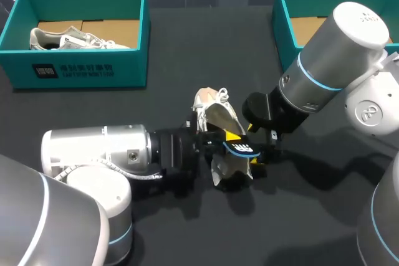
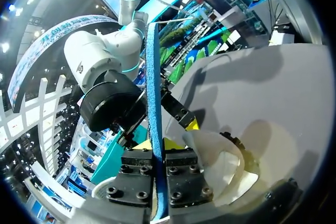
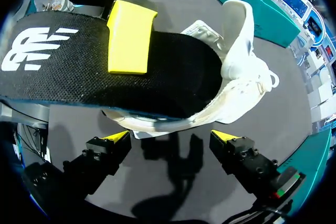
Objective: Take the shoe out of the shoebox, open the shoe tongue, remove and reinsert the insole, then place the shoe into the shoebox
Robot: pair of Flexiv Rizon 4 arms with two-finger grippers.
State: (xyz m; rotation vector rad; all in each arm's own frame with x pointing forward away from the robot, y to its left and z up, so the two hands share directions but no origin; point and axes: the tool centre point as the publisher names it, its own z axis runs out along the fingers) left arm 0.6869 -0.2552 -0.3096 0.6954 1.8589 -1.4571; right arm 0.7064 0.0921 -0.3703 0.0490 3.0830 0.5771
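A white shoe stands mid-table upright. A black insole with a blue underside and white logo pokes out of its opening, the front end still inside. My left gripper is shut on the insole's heel end. In the left wrist view the insole runs edge-on between the fingers of the left gripper, with the shoe beside them. My right gripper hangs open just right of the shoe. In the right wrist view the right gripper has nothing between its fingers, and the insole and shoe lie ahead of it.
A teal shoebox at the back left holds a second white shoe. Another teal shoebox stands at the back right, partly behind my right arm. Both arms crowd the table's middle around the shoe.
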